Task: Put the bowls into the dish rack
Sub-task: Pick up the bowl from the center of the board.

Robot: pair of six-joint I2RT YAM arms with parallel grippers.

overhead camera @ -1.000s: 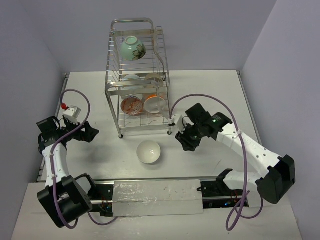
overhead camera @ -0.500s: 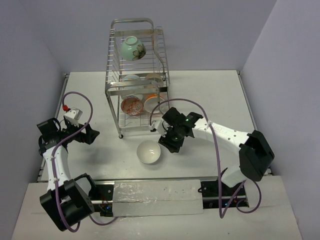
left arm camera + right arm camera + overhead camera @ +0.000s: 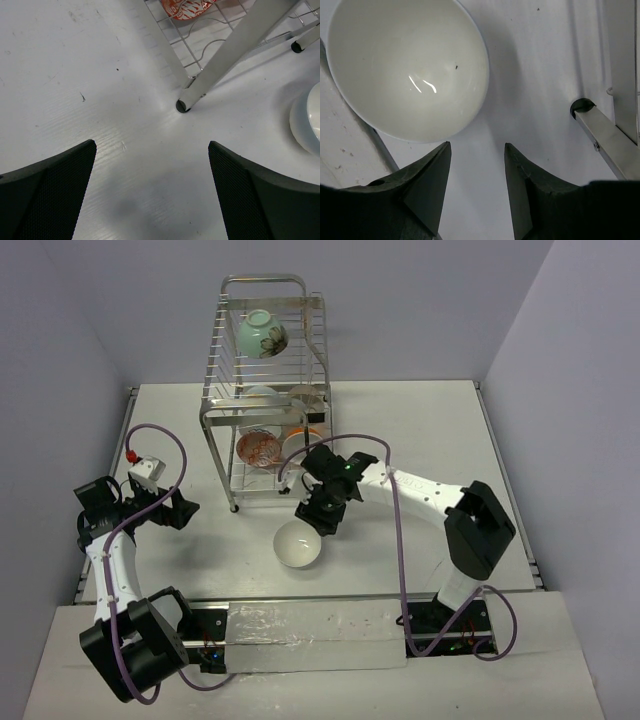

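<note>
- My left jaws: spread wide and empty, over the desk (image 3: 100, 75) near a leg of the dish rack (image 3: 265, 390).
- My right jaws: parted, pinching nothing, just beside the white bowl (image 3: 407, 70), which sits upright on the desk.
- Rack: mint bowl (image 3: 262, 335) on the upper tier, orange-red bowl (image 3: 258, 448) on the lower.

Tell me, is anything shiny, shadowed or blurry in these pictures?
Right wrist view: two glare streaks gleam inside the white bowl. Left wrist view: the dish rack leg throws soft shadows on the table; nothing looks blurred. Top view: even, soft lighting.
</note>
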